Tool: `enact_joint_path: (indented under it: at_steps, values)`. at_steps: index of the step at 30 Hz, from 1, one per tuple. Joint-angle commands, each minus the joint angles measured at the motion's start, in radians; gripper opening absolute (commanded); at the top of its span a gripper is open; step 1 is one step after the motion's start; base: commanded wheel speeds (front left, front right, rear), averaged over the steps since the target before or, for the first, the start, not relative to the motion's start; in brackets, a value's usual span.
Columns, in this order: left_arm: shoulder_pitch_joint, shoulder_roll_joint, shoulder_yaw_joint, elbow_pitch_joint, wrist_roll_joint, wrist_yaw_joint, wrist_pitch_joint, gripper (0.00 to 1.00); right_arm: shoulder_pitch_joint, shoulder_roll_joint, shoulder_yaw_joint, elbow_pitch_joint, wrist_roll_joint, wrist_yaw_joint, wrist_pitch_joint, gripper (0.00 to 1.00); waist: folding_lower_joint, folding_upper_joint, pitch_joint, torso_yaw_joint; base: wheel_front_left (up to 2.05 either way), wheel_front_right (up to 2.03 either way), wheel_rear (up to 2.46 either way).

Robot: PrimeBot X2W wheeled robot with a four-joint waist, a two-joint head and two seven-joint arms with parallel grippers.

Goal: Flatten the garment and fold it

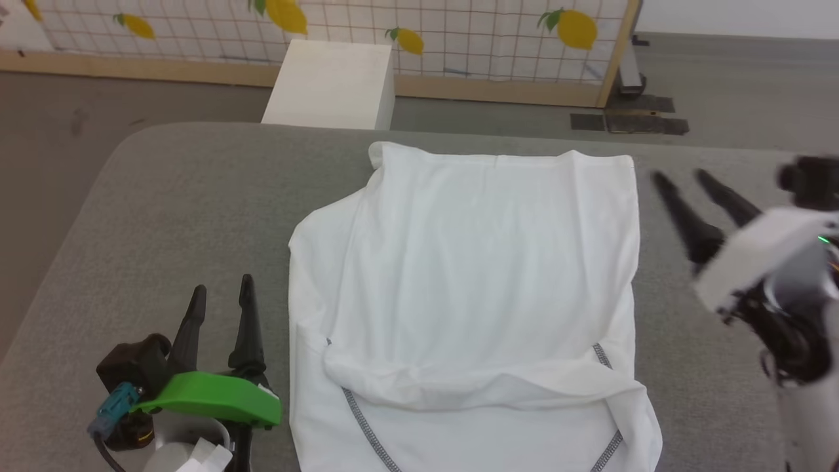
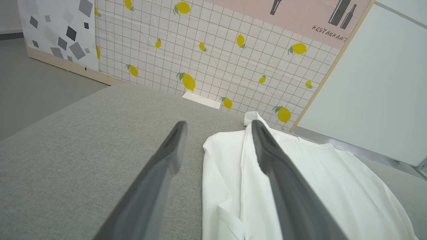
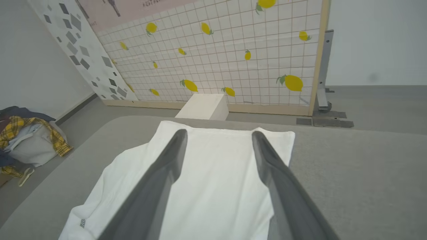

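Note:
The garment (image 1: 472,295), a thin white shirt with dark grey zigzag seams, lies on the grey table (image 1: 183,210), a rolled fold across its near part. My left gripper (image 1: 221,294) hovers open at the lower left, beside the garment's left edge, holding nothing. My right gripper (image 1: 682,178) hangs open just off the garment's right edge, blurred, nothing between its fingers. In the left wrist view the garment (image 2: 300,180) lies under the right finger (image 2: 283,173). The right wrist view looks down on the garment (image 3: 217,180) between open fingers (image 3: 160,176).
A rigid white box (image 1: 334,82) stands on the floor beyond the table's far edge, before a lemon-patterned panel (image 1: 459,33). A pile of clothes (image 3: 26,136) lies on the floor at the left. Bare table lies left and right of the garment.

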Motion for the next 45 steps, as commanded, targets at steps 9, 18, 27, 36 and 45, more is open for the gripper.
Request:
enact_joint_path:
  at_steps: [9,18,27,36,45]
  values:
    - [-0.015,0.002,-0.002,0.004,-0.008,0.027,0.024,1.0,0.223,0.1,-0.293,-0.155,-0.126,-0.001,-0.035,1.0,0.0,0.0094,0.038,-0.052,0.0,0.0,0.0]
    - [-0.362,0.054,-0.027,0.207,-0.03,0.058,0.324,1.0,0.189,0.104,-0.321,-0.241,-0.122,-0.001,0.015,1.0,0.0,0.0094,0.189,-0.064,0.0,0.0,0.0]
    - [-0.75,0.148,-0.105,0.487,0.003,0.105,0.801,1.0,0.139,0.093,-0.31,-0.291,-0.109,-0.001,0.057,1.0,0.0,0.0094,0.339,-0.132,0.0,0.0,0.0]
    - [-0.861,0.186,-0.194,0.593,0.073,0.101,0.949,1.0,0.12,0.088,-0.312,-0.314,-0.104,-0.001,0.066,1.0,0.0,0.0094,0.404,-0.163,0.0,0.0,0.0]
    - [-0.825,0.15,-0.251,0.632,0.053,0.079,1.118,0.0,0.111,0.087,-0.337,-0.323,-0.109,-0.001,0.065,1.0,0.0,0.0094,0.417,-0.147,0.0,0.0,0.0]
